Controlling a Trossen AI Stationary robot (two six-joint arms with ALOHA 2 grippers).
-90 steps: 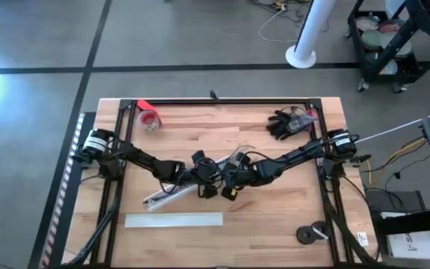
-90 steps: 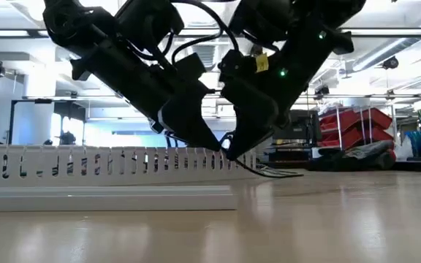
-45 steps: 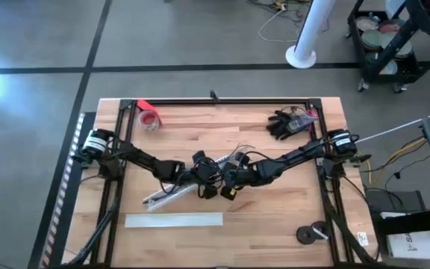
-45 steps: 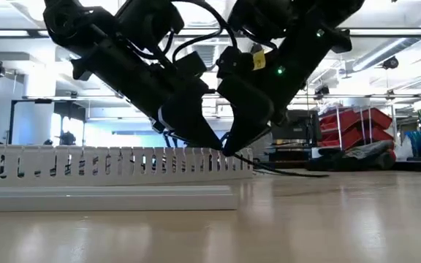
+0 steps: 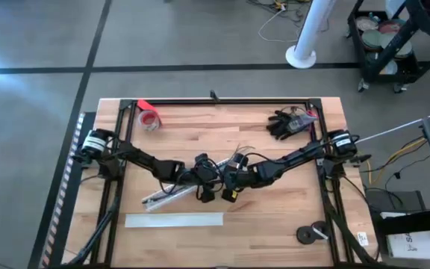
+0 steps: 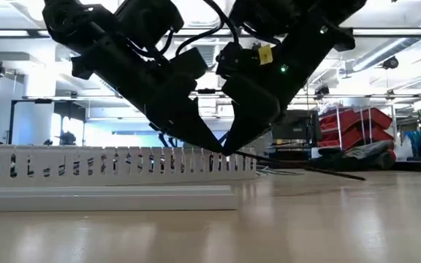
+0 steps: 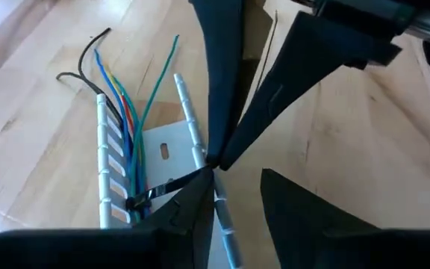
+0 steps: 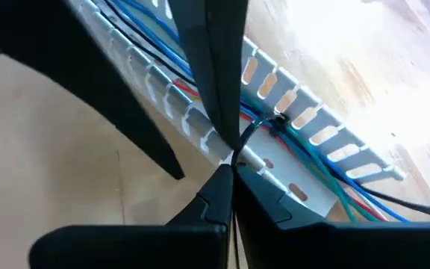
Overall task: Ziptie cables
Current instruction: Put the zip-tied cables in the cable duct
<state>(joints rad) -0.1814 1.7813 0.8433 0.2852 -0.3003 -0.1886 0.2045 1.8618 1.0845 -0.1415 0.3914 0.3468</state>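
- Left wrist view: cables, blue, green, red and dark, lying lengthwise in the slotted white duct, loose ends fanning out past its end onto the tabletop.
- Ringed by a thin black ziptie near the duct's open end, tail slanting up and out of the channel.
- Right fingers closed to a point, pinching what looks like that tail just above the duct wall.
- Left fingers parted, holding nothing, one tip close against the tail beside the right pair; actual contact not clear.
- Both arms meeting over mid-tabletop, seen from the high view.
- Handling, as a judgement: very light, limp wires, no stiffness to resist a pull; likely to lift out of the channel or splay if dragged.
- Plastic tail slim and slick, liable to slip through a weak pinch.
- Best hold: the tail close to the lock head, with the bundle or the duct steadied just beside the loop; never the free wire ends.
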